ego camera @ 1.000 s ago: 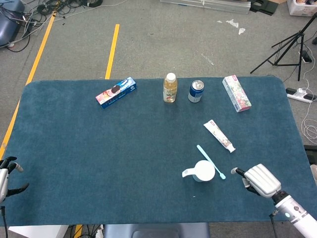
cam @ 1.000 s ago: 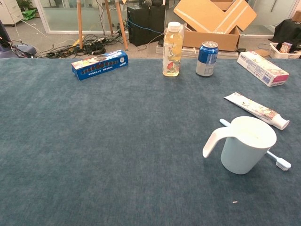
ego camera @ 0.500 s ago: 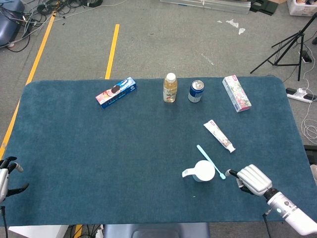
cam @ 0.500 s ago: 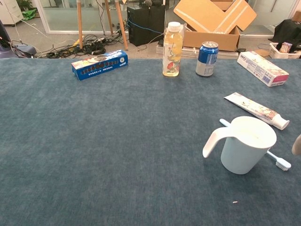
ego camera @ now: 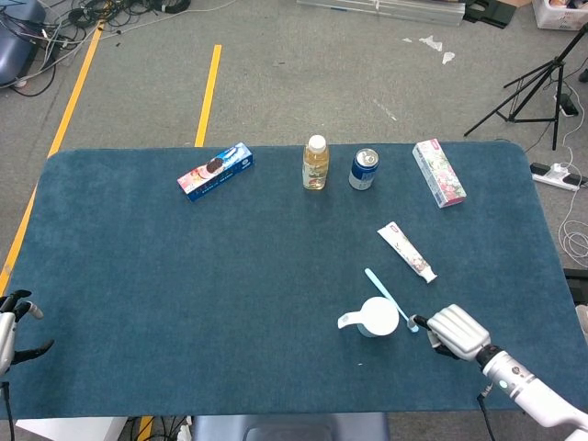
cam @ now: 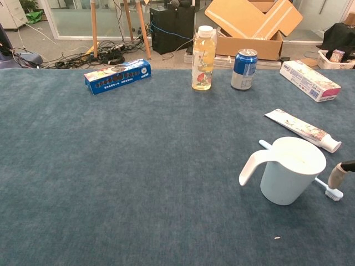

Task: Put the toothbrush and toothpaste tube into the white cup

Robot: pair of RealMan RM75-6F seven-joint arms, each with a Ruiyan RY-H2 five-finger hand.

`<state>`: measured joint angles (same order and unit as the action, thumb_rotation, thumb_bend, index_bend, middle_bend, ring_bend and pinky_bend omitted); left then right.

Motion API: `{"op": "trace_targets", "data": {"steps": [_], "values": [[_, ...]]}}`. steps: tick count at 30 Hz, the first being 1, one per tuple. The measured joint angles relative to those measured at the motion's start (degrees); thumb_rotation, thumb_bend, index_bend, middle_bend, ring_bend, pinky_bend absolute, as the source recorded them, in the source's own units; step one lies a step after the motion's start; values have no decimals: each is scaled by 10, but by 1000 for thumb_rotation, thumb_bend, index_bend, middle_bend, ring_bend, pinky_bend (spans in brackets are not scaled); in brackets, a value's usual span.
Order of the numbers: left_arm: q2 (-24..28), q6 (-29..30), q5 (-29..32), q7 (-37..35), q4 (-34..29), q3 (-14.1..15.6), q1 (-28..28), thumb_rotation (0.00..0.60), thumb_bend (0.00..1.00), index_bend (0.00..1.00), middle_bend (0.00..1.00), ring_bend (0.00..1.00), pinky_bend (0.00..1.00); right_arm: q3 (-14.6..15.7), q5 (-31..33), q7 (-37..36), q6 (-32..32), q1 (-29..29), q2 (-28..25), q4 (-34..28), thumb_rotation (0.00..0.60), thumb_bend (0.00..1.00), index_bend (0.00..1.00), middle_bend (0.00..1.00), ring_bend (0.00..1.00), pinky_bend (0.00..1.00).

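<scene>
Since the earlier frames the right hand (ego camera: 454,331) has slid leftward along the near edge of the table until it sits just beside the brush end of the toothbrush (ego camera: 390,299). One fingertip (cam: 336,175) shows at the right border of the chest view, just above the bristle head; whether it touches the brush cannot be told. The hand's fingers are closed; nothing is lifted.

The toothbrush lies flat on the blue cloth, its handle running behind the white cup (cam: 290,169) and its bristle end poking out on the cup's right. The cup stands upright with its handle pointing left. The toothpaste tube (ego camera: 406,251) lies flat a little beyond the cup, apart from it, cap end toward the near right.

The left hand (ego camera: 13,326) hovers at the near left corner of the table (ego camera: 184,276), fingers apart and holding nothing.

Along the far edge stand a blue biscuit box (ego camera: 216,171), a juice bottle (ego camera: 315,163), a blue can (ego camera: 364,169) and a toothpaste carton (ego camera: 438,172).
</scene>
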<state>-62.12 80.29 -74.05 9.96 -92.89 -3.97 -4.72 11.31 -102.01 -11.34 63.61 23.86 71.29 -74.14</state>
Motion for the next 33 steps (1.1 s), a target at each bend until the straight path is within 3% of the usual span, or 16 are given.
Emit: {"op": "trace_targets", "data": {"steps": [21, 33], "values": [[1, 2, -2, -3, -1, 0, 1, 600, 0, 468, 249, 246, 306, -5, 30, 27, -53, 21, 14, 0, 600, 958, 349, 1000, 1000, 1000], [1, 2, -2, -2, -1, 0, 1, 600, 0, 468, 249, 246, 305, -31, 86, 74, -66, 16, 17, 19, 600, 959, 345, 1000, 1000, 1000]]}}
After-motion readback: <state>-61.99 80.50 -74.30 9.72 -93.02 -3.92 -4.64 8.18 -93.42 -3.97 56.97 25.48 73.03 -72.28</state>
